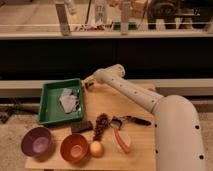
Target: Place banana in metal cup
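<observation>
My white arm (135, 95) reaches from the lower right across the wooden table (135, 105) to its far left part. My gripper (89, 83) is at the arm's end, just off the far right corner of the green tray (46, 102) and low over the table. No banana and no metal cup show in the camera view. Something pale lies in the green tray (67, 99); I cannot tell what it is.
A purple bowl (36, 142) and an orange bowl (74, 148) stand at the front left. A round yellow-orange fruit (96, 148), a pine cone (101, 125), a small black block (81, 126), an orange-handled tool (121, 140) and a black-handled tool (136, 119) lie nearby.
</observation>
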Robot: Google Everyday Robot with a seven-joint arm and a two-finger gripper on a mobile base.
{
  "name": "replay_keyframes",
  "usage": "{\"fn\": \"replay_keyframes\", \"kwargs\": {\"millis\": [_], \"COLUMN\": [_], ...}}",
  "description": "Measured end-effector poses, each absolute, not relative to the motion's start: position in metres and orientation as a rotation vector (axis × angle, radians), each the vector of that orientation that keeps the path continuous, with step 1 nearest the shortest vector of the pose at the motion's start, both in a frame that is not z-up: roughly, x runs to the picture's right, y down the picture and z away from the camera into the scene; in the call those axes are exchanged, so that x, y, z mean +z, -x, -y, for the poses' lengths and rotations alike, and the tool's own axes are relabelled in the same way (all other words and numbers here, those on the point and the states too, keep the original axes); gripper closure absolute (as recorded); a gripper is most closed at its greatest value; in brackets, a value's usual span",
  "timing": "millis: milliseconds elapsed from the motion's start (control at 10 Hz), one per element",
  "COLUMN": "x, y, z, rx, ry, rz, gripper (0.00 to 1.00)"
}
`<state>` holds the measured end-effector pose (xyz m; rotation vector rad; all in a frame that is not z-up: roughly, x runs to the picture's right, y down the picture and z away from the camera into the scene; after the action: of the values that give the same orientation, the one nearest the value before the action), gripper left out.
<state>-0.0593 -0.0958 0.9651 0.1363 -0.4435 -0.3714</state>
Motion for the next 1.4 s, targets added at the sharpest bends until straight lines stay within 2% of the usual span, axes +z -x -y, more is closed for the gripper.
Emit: {"fn": "replay_keyframes", "kwargs": {"millis": [100, 400, 700, 800, 1100, 1400], "x": [0.966, 0.968, 0.970, 0.971, 0.975, 0.978], "y": [0.060, 0.068, 0.068, 0.069, 0.071, 0.073], "z": [0.096, 0.093, 0.092, 0.091, 0.089, 0.088], "rx": [-0.380, -0.422, -0.444, -0.447, -0.450, -0.455], "ry": [-0.135, -0.128, -0.126, -0.125, -0.118, -0.104], "rz": [0.449, 0.449, 0.434, 0.431, 0.429, 0.437], "gripper": [1.00, 0.91, 0.66, 0.52, 0.24, 0.22]}}
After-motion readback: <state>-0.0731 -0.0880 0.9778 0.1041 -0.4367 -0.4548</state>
